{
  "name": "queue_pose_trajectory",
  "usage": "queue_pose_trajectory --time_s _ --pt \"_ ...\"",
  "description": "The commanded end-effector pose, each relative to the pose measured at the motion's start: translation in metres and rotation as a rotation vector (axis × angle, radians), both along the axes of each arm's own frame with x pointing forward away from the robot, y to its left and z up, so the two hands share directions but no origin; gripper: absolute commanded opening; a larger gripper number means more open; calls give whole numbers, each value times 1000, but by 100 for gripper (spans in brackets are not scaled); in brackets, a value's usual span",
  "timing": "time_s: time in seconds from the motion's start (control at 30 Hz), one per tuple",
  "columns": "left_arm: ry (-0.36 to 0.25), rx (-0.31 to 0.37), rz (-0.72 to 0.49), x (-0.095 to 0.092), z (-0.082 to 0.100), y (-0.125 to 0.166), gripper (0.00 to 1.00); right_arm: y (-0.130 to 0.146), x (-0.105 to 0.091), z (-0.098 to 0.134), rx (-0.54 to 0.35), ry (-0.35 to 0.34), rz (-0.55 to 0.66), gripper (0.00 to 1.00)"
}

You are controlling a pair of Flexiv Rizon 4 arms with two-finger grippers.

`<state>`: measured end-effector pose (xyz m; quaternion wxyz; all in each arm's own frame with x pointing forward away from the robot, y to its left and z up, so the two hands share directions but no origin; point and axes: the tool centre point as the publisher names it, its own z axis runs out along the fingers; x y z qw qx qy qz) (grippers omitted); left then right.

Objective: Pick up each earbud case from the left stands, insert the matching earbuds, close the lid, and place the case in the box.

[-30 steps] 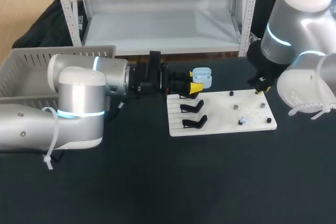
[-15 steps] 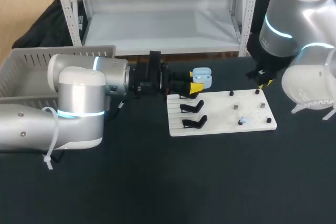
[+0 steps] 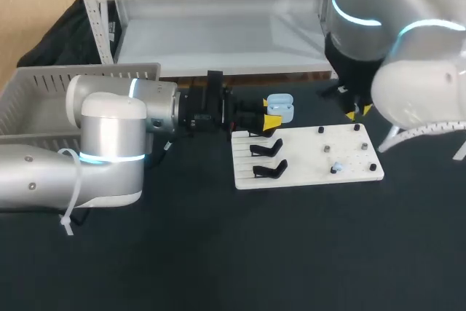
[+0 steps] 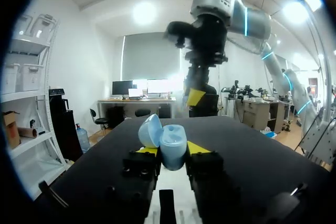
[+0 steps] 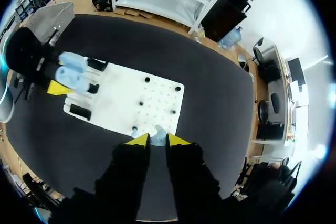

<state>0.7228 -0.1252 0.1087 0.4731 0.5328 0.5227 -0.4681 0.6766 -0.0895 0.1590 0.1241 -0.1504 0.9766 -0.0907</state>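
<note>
Over table (image 3: 182, 253), right tool (image 5: 157, 141) carried earbud (image 5: 157, 131) leftward toward case (image 3: 280, 107).

Note that the earbud case (image 4: 172, 145) shows you its open lid and most of its body. Its body is held at the fingertips of the left gripper (image 4: 173, 149) clamped on it. With the lid up, the cavity is in view, and its two earbud sockets are empty.

The earbud (image 5: 157, 131) pinched at the right gripper (image 5: 157, 140) tips is too small for you to tell its orientation.

On the white board (image 5: 126, 95) ahead of that gripper, the dark pegs (image 5: 147, 80) and one pale speck (image 5: 135, 129) are too small to identify.

In the head view, the right arm (image 3: 408, 49) runs off the edge and covers part of its own gripper. The left arm (image 3: 109, 143) hides part of the grey box (image 3: 44, 96).
</note>
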Motion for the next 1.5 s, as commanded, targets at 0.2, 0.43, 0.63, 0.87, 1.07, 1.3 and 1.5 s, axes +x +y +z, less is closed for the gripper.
queue_pose_trajectory --time_s 0.2,0.43,0.63,0.87,1.07,1.3,1.5 --pt "-3 -1 9 -3 0 0 0 42 -24 30 -34 -11 -34 0" --pt "-3 -1 9 -3 0 0 0 61 -28 33 -20 -45 16 0" --pt "-3 -1 9 -3 0 0 0 61 -28 33 -20 -45 16 0" --pt "-3 -1 9 -3 0 0 0 61 -28 33 -20 -45 16 0" --pt "-3 -1 9 -3 0 0 0 75 -12 36 51 -33 -254 0" --pt "-3 -1 9 -3 0 0 0 85 4 32 64 -6 -432 0" --pt "-3 -1 9 -3 0 0 0 91 18 26 83 7 -491 0"
